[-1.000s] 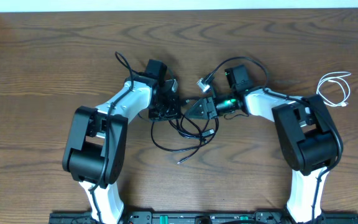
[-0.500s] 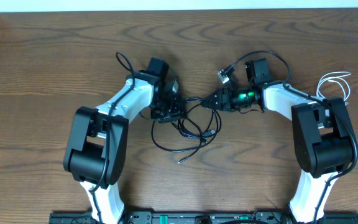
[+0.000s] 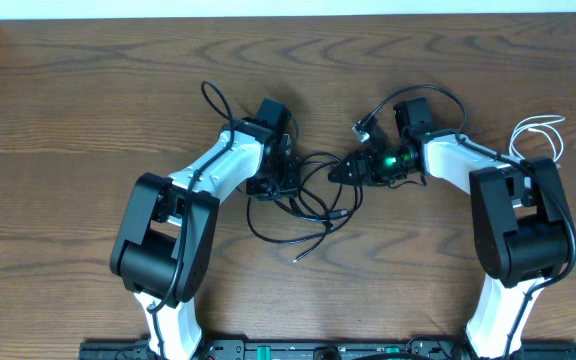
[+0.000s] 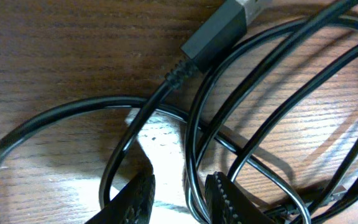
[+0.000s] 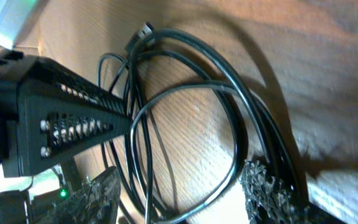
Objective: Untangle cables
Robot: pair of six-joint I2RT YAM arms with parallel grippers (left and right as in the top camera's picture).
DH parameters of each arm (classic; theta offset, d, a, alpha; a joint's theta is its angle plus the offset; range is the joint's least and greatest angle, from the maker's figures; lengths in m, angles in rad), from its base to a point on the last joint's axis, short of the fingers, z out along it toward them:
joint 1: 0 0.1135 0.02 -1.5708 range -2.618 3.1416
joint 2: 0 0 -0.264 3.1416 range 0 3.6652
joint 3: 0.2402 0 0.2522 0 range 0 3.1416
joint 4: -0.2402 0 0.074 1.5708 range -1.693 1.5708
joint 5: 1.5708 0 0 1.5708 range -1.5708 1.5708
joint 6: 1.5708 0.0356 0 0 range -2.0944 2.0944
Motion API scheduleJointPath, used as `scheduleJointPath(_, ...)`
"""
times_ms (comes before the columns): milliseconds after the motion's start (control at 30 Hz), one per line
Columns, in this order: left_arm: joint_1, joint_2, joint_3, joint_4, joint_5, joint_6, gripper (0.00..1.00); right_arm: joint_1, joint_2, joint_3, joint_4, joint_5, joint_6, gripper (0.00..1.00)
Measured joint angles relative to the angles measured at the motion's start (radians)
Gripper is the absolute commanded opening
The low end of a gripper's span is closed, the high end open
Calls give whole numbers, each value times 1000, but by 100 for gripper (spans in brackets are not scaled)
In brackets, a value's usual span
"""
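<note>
One wooden bench (image 3: 68, 120) carries everything. Two arms reach toward its middle from the near edge: the left arm (image 3: 168, 230) and the right arm (image 3: 518, 220).

There are two cables. The black cable (image 3: 308, 215) lies in loose overlapping loops at the centre of the bench, between and just below the two grippers, and one free end trails toward the near edge. The white cable (image 3: 543, 140) lies well apart at the far right, partly behind the right arm.

The left gripper (image 4: 179, 199) is spread, and one black strand runs through the gap without being pinched. The right gripper (image 5: 179, 180) is spread wide over several black loops and clamps none of them. One black plug (image 4: 219, 28) lies flat on the wood ahead of the left gripper.

Compared with a second ago, the left arm has shifted toward the centre. The right arm has drawn back to its own side and now covers part of the white cable. The black loops have slid a little to the right.
</note>
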State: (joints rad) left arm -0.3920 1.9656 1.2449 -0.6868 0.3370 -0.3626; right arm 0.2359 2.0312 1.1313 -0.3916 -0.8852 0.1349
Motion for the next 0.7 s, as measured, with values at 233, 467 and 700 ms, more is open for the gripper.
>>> scheduleJointPath(233,0,0,0,16,-7,0,33,56,-4,1,-42,5,-6,57)
scheduleJointPath(467,0,0,0,23,-10,0,33,147,-4,0,-38,38,3,45)
scheduleJointPath(700,0,0,0,23,-11,0,33,150,-5,0,-39,56,84,58)
